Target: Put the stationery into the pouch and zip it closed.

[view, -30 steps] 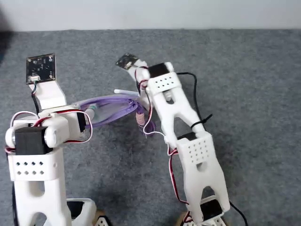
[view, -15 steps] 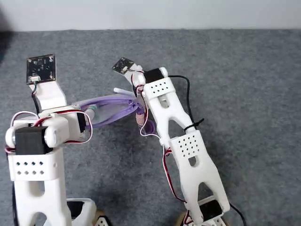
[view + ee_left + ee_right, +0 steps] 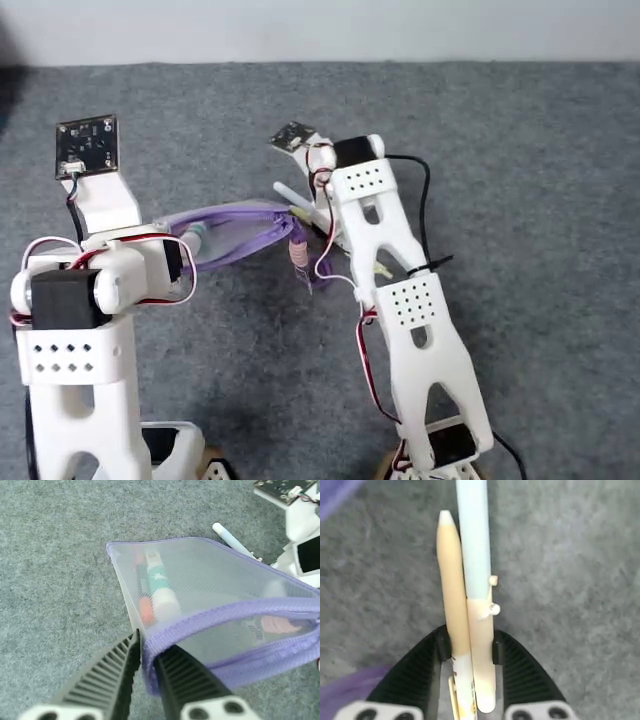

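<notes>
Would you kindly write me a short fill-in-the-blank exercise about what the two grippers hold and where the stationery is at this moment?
1. The left gripper is shut on the ___ trim of the pouch.
2. The right gripper holds ___ pens side by side.
3. Some stationery lies ___ the pouch.
4. The table surface under the arms is ___ in colour.

Missing words: purple; two; inside; grey.
</notes>
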